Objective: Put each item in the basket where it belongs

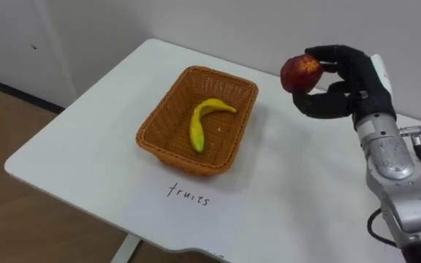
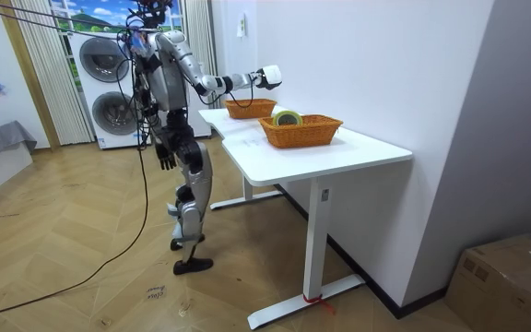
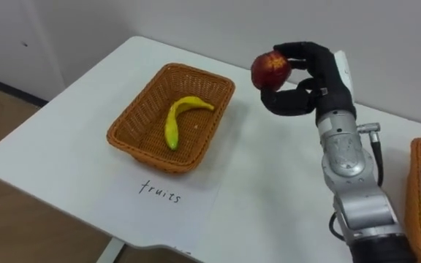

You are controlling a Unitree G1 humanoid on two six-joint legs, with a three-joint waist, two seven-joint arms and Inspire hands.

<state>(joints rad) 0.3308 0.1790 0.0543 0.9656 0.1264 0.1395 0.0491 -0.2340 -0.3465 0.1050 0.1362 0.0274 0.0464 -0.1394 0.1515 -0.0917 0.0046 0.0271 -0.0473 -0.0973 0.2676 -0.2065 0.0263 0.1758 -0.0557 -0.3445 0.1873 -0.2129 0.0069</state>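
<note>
White table carries an orange wicker basket (a second basket sits further to the robot's right). The right hand hovers above the tabletop, just right of the first basket; the left hand hangs beside the thigh. A yellow banana lies inside the wicker basket. The right hand's fingers and thumb are curled round a red apple, clear of the rim.
</note>
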